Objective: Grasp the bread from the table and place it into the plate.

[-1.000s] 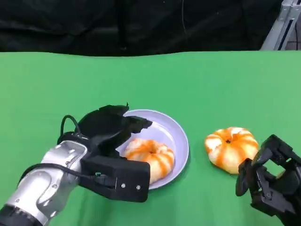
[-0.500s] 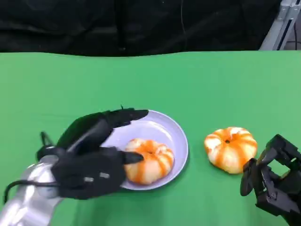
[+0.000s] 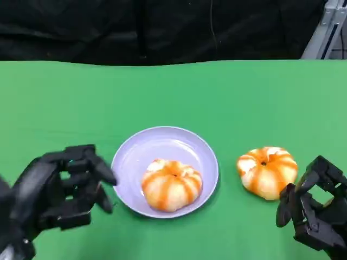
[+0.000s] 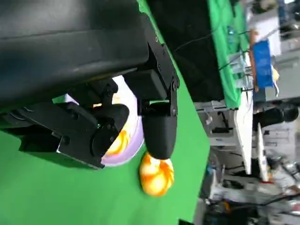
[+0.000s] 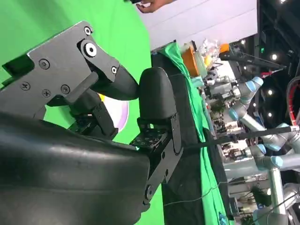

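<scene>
2 black hands sat nearest the camera, above the green tabletop (image 3: 227, 92). The left hand (image 3: 57, 192) hovered just left of the plate (image 3: 162, 149), its fingers (image 3: 100, 168) loosely curled and apart, holding nothing. The right hand (image 3: 312, 214) hovered at the lower right, fingers partly bent with gaps between them, also gripping nothing, just beside the loose bread (image 3: 267, 171) but apart from it. Farther in, 1 orange-striped bread in the plate (image 3: 171, 184) lay on the near half of the lavender dish. The loose bread stood on the cloth to the right of the plate, near it but not touching. At the far edge a black backdrop (image 3: 162, 27) closed off the tabletop.
</scene>
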